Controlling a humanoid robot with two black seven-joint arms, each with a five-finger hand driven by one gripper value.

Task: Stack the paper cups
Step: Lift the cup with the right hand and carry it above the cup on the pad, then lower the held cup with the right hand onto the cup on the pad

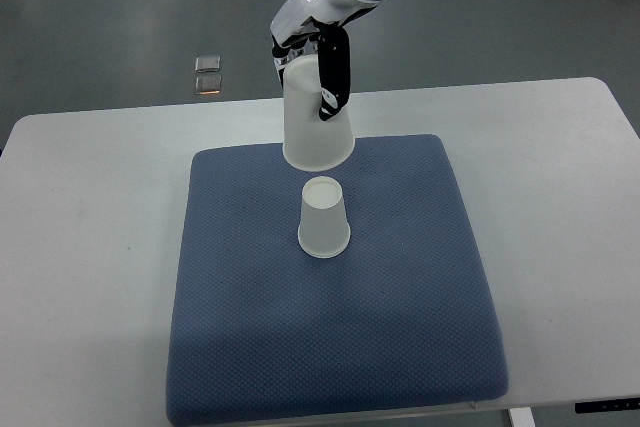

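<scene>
Below the hand (312, 52), one cup (324, 218) stands upside down on the mat (330, 347). Its fingers are closed around a second cup (315, 117), mouth down, held above and just behind the first.

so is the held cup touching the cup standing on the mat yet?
Apart. The top view shows a strip of blue mat between the held cup in the right hand and the upside-down cup.

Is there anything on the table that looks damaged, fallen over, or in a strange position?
Nothing stands out. One paper cup stands upside down on the blue mat, undamaged. The right hand holds a second cup upside down behind it. Nothing has spilled.
</scene>
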